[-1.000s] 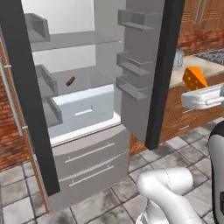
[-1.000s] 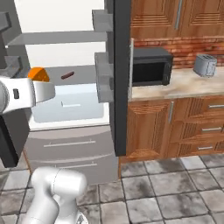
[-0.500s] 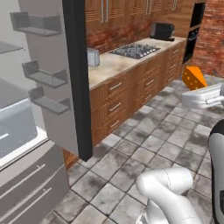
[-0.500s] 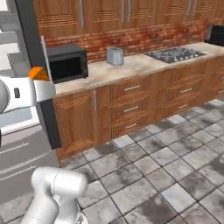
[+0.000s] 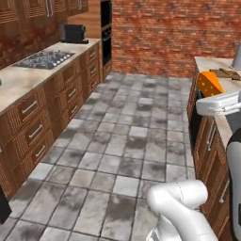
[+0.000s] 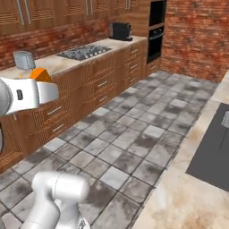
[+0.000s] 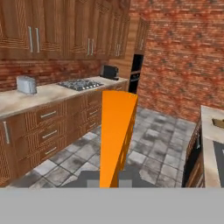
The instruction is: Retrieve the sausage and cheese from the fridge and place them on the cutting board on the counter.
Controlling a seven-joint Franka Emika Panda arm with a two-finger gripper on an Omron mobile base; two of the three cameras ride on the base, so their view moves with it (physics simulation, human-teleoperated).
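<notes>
The cheese is a bright-orange wedge standing upright between my fingertips. My gripper is shut on it. In the left base view the cheese rides on top of my white hand, just at the edge of the beige counter on the right. On that counter, further back, lies a flat brown cutting board, cut off by the frame edge; the cutting board also shows at the right in the hand view. In the right base view the cheese peeks out behind my hand. The sausage is out of view, and the fridge too but for a dark corner of its door at the lower left of the left base view.
Along the left wall runs a second counter with a cooktop, a toaster and a coffee machine. A wall oven and a brick wall close the far end. Grey floor tiles lie between the counters.
The whole picture has swung away from the open fridge, past the wall cabinets, to the aisle and the right-hand counter: the base has turned. The cheese stays in my shut gripper.
</notes>
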